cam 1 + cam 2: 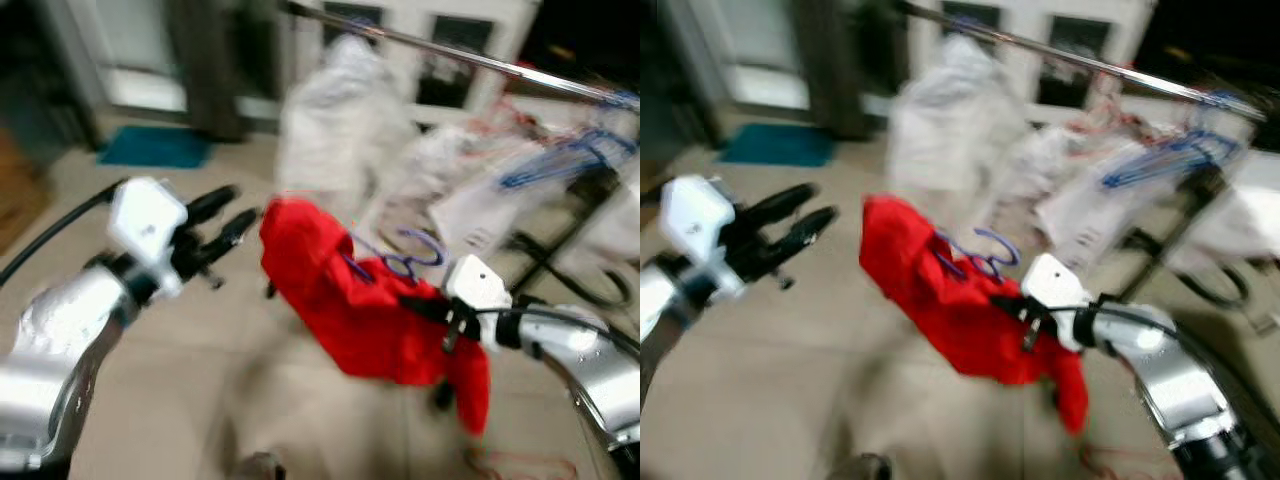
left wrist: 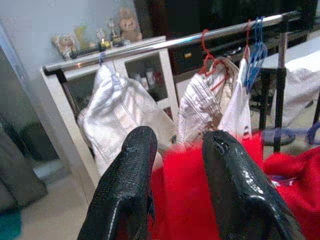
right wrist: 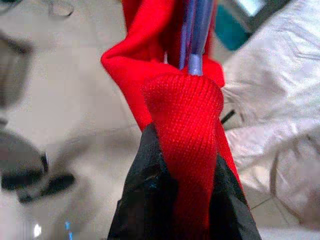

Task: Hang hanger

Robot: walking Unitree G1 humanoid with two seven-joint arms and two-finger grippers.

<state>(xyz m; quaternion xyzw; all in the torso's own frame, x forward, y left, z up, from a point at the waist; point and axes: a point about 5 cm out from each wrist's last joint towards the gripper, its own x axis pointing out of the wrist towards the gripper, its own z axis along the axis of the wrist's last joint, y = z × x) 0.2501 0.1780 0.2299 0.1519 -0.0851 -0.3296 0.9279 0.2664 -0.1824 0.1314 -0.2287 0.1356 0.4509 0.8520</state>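
Mid-carry: right tool (image 1: pixel 440 318) clamped on red garment (image 1: pixel 350 300) w/ purple hanger (image 1: pixel 400 258), left tool (image 1: pixel 228 222) apart & empty; next needs hook lifted onto rail (image 1: pixel 450 52).

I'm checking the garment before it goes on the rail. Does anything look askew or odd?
Yes. The red garment sags bunched and lopsided off its purple hanger, pinched by the right end effector. The left end effector is open beside it, apart from the rail.
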